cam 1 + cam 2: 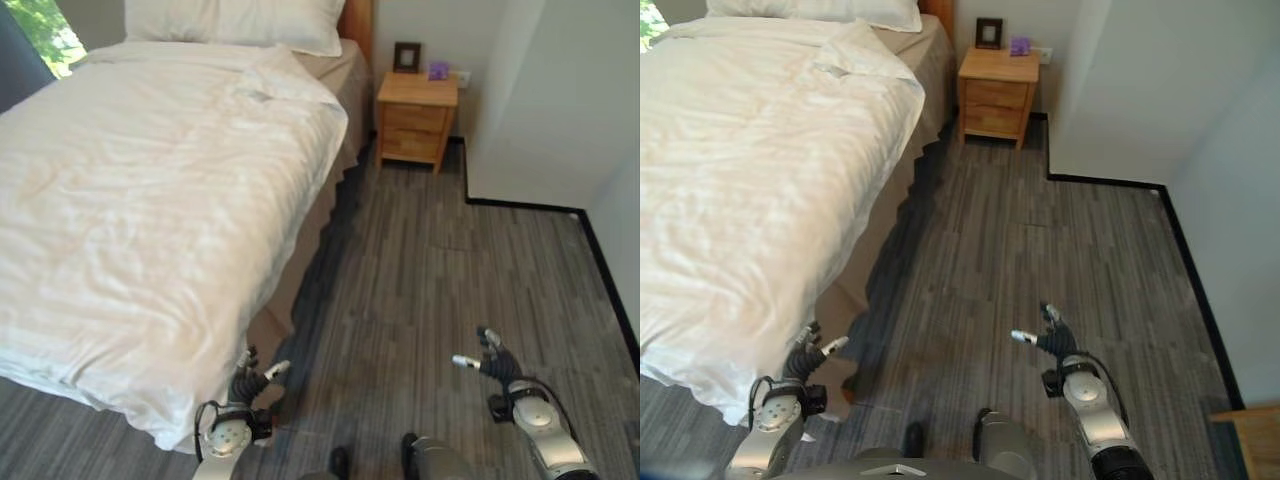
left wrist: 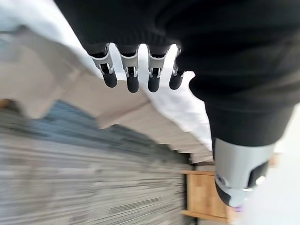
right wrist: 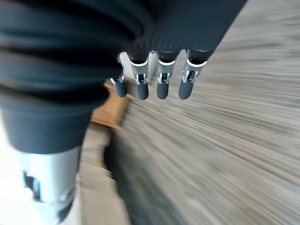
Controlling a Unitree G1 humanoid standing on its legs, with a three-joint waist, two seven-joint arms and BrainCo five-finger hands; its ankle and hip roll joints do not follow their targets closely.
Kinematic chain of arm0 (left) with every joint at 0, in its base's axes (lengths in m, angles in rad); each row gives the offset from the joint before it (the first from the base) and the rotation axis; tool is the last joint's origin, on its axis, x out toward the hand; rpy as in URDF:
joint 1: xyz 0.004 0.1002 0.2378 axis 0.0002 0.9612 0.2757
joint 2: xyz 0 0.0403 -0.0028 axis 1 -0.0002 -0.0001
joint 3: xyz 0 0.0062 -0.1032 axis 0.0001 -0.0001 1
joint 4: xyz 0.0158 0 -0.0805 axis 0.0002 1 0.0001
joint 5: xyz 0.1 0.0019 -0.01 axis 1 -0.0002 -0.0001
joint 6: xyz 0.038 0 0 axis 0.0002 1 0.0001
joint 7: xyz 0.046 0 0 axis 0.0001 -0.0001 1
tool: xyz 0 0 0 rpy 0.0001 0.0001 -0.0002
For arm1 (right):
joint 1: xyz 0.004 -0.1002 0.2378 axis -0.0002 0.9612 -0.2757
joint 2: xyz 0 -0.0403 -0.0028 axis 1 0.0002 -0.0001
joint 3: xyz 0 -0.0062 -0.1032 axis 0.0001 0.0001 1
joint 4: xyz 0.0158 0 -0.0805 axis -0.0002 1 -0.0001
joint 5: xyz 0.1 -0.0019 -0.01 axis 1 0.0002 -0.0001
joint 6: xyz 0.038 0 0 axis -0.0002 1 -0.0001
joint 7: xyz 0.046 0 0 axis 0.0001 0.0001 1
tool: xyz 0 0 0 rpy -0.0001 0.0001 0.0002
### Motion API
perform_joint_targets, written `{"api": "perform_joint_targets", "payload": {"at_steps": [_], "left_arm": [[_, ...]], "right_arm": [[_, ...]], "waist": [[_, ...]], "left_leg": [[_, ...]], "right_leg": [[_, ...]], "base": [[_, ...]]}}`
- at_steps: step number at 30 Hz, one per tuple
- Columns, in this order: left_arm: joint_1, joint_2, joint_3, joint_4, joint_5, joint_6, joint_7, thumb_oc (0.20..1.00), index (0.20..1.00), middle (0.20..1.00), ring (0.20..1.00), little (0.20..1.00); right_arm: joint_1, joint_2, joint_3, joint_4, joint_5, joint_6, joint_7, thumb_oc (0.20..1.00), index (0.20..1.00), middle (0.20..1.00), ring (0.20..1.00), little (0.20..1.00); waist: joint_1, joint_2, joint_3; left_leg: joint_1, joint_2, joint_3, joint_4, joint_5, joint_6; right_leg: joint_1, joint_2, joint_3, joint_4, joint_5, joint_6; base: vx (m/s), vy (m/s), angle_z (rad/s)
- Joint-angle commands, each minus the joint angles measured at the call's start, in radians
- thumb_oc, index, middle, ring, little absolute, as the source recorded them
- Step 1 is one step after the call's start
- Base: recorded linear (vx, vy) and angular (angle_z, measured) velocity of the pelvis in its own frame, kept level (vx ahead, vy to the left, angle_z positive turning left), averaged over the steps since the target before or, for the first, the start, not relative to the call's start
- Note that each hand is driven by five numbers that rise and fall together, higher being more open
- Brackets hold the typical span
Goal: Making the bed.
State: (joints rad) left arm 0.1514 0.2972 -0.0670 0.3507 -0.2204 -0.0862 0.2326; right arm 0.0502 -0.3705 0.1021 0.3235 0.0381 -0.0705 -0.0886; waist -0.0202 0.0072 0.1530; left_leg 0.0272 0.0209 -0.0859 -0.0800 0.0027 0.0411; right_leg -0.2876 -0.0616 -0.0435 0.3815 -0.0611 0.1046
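The white duvet [image 1: 150, 200] lay spread over the bed [image 1: 325, 120], its long axis running away from the robot toward the pillow [image 1: 235, 20] at the headboard. Its near corner hung off the foot of the bed just beside the left robot hand [image 1: 250, 378], which hovered empty with fingers relaxed and straight. The right robot hand [image 1: 490, 362], equally loose and empty, hung over the wooden floor [image 1: 450, 270], well apart from the bedding. The left arm was clearly nearer, so any tug on that corner would likely fall to it.

A wide bed [image 1: 300, 290] fills the frame's left, a rumpled white duvet [image 1: 150, 200] spread across it, a white pillow [image 1: 235, 20] at the top.
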Motion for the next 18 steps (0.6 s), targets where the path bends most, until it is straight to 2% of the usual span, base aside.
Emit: {"api": "perform_joint_targets", "payload": {"at_steps": [1,2,3,4,5,6,8,9,11,12,13,14,15,16,17,18], "left_arm": [[-0.115,0.047,0.022,-0.081,0.007,-0.082,0.023,1.0,1.0,1.0,1.0,1.0],[-0.117,0.046,0.021,-0.081,0.007,-0.082,0.023,1.0,1.0,1.0,1.0,1.0],[-0.135,0.052,0.021,-0.08,0.011,-0.088,0.038,1.0,1.0,1.0,1.0,1.0],[-0.144,0.05,0.018,-0.078,0.021,-0.088,0.034,1.0,1.0,1.0,1.0,1.0],[-0.142,0.04,0.011,-0.072,0.021,-0.1,0.036,1.0,1.0,1.0,1.0,1.0],[-0.141,0.038,0.004,-0.077,0.022,-0.102,0.026,1.0,1.0,1.0,1.0,1.0],[-0.122,0.024,-0.005,-0.073,0.027,-0.104,0.022,1.0,1.0,1.0,1.0,1.0],[-0.12,0.023,-0.005,-0.074,0.028,-0.104,0.022,1.0,1.0,1.0,1.0,1.0],[-0.085,0.008,-0.015,-0.072,0.03,-0.101,0.002,1.0,1.0,1.0,1.0,1.0],[-0.084,0.008,-0.015,-0.072,0.03,-0.101,0.002,1.0,1.0,1.0,1.0,1.0],[-0.073,-0.002,-0.015,-0.071,0.009,-0.102,-0.002,1.0,1.0,1.0,1.0,1.0],[-0.068,-0.004,-0.019,-0.077,-0.002,-0.096,-0.012,1.0,1.0,1.0,1.0,1.0],[-0.068,-0.003,-0.018,-0.077,-0.002,-0.095,-0.012,1.0,1.0,1.0,1.0,1.0],[-0.066,-0.007,-0.024,-0.097,-0.027,-0.093,-0.018,1.0,1.0,1.0,1.0,1.0],[-0.072,-0.005,-0.028,-0.104,-0.035,-0.094,-0.018,1.0,1.0,1.0,1.0,1.0],[-0.072,-0.008,-0.036,-0.111,-0.04,-0.093,-0.025,1.0,1.0,1.0,1.0,1.0]], "right_arm": [[-0.051,-0.03,-0.081,-0.141,-0.02,-0.09,-0.068,1.0,1.0,1.0,1.0,1.0],[-0.051,-0.03,-0.083,-0.144,-0.021,-0.088,-0.068,1.0,1.0,1.0,1.0,1.0],[-0.061,-0.026,-0.089,-0.171,-0.019,-0.101,-0.076,1.0,1.0,1.0,1.0,1.0],[-0.061,-0.018,-0.091,-0.191,-0.023,-0.096,-0.073,1.0,1.0,1.0,1.0,1.0],[-0.055,-0.012,-0.092,-0.216,-0.037,-0.111,-0.079,1.0,1.0,1.0,1.0,1.0],[-0.042,-0.015,-0.092,-0.232,-0.045,-0.116,-0.075,1.0,1.0,1.0,1.0,1.0],[-0.006,-0.011,-0.085,-0.231,-0.042,-0.12,-0.057,1.0,1.0,1.0,1.0,1.0],[-0.004,-0.012,-0.085,-0.232,-0.042,-0.12,-0.057,1.0,1.0,1.0,1.0,1.0],[0.032,-0.02,-0.08,-0.219,-0.022,-0.122,-0.03,1.0,1.0,1.0,1.0,1.0],[0.032,-0.02,-0.08,-0.219,-0.022,-0.122,-0.03,1.0,1.0,1.0,1.0,1.0],[0.04,-0.032,-0.073,-0.205,-0.017,-0.127,-0.029,1.0,1.0,1.0,1.0,1.0],[0.042,-0.04,-0.077,-0.203,-0.015,-0.119,-0.028,1.0,1.0,1.0,1.0,1.0],[0.042,-0.039,-0.077,-0.203,-0.015,-0.119,-0.028,1.0,1.0,1.0,1.0,1.0],[0.04,-0.063,-0.079,-0.203,-0.015,-0.12,-0.038,1.0,1.0,1.0,1.0,1.0],[0.028,-0.073,-0.081,-0.195,-0.018,-0.116,-0.048,1.0,1.0,1.0,1.0,1.0],[0.007,-0.085,-0.078,-0.188,-0.029,-0.103,-0.051,1.0,1.0,1.0,1.0,1.0]], "waist": [[-0.057,-0.013,0.019],[-0.059,-0.006,0.02],[-0.074,-0.005,0.023],[-0.08,0.011,0.022],[-0.104,0.019,0.019],[-0.115,0.018,0.013],[-0.142,0.027,-0.007],[-0.142,0.032,-0.009],[-0.155,0.061,-0.024],[-0.158,0.057,-0.027],[-0.153,0.065,-0.021],[-0.145,0.054,-0.012],[-0.151,0.047,-0.016],[-0.127,0.016,0.016],[-0.106,-0.008,0.035],[-0.066,-0.034,0.05]], "left_leg": [[0.18,-0.006,0.007,-0.007,-0.153,-0.026],[0.182,0.002,0.005,-0.007,-0.158,-0.026],[0.215,0.006,-0.007,-0.007,-0.179,-0.035],[0.224,0.026,-0.003,-0.007,-0.195,-0.044],[0.276,0.039,-0.011,-0.007,-0.24,-0.049],[0.295,0.043,-0.017,-0.007,-0.251,-0.054],[0.326,0.084,-0.028,0.008,-0.219,-0.068],[0.327,0.089,-0.027,0.005,-0.219,-0.069],[0.278,0.127,-0.015,0.19,-0.104,-0.104],[0.273,0.123,-0.02,0.189,-0.1,-0.105],[0.215,0.126,-0.013,0.33,0.007,-0.12],[0.141,0.119,-0.01,0.47,0.079,-0.127],[0.132,0.111,-0.017,0.471,0.085,-0.127],[0.009,0.101,-0.003,0.711,0.173,-0.12],[-0.062,0.088,0.009,0.807,0.142,-0.103],[-0.188,0.043,0.051,0.841,0.043,-0.078]], "right_leg": [[-0.047,-0.038,0.0,-0.355,0.173,0.045],[-0.037,-0.032,-0.007,-0.37,0.18,0.045],[-0.089,-0.054,-0.018,-0.418,0.213,0.056],[-0.099,-0.057,-0.049,-0.444,0.217,0.066],[-0.134,-0.066,-0.037,-0.435,0.24,0.07],[-0.124,-0.067,-0.018,-0.434,0.248,0.068],[-0.102,-0.04,0.032,-0.423,0.28,0.054],[-0.101,-0.036,0.03,-0.424,0.28,0.053],[-0.06,0.009,0.036,-0.414,0.276,0.02],[-0.064,0.003,0.035,-0.414,0.277,0.02],[-0.026,0.026,0.032,-0.415,0.263,-0.006],[0.012,0.026,0.023,-0.421,0.247,-0.028],[0.006,0.017,0.021,-0.421,0.248,-0.028],[0.072,0.025,0.021,-0.43,0.21,-0.081],[0.107,0.021,0.04,-0.437,0.197,-0.096],[0.16,0.015,0.065,-0.445,0.155,-0.097]], "base": [[0.33,-0.093,0.32],[0.53,-0.176,0.37],[0.35,-0.103,0.2],[0.7,-0.212,0.28],[0.67,-0.204,0.32],[0.75,-0.275,0.35],[0.45,-0.234,0.15],[0.37,-0.226,-0.03],[0.35,-0.221,-0.03],[0.32,-0.235,0.07],[0.25,-0.252,0.23],[0.25,-0.251,0.37],[0.33,-0.391,0.44],[0.41,-0.442,0.39],[0.73,-0.548,0.25],[0.65,-0.294,-0.06]]}}
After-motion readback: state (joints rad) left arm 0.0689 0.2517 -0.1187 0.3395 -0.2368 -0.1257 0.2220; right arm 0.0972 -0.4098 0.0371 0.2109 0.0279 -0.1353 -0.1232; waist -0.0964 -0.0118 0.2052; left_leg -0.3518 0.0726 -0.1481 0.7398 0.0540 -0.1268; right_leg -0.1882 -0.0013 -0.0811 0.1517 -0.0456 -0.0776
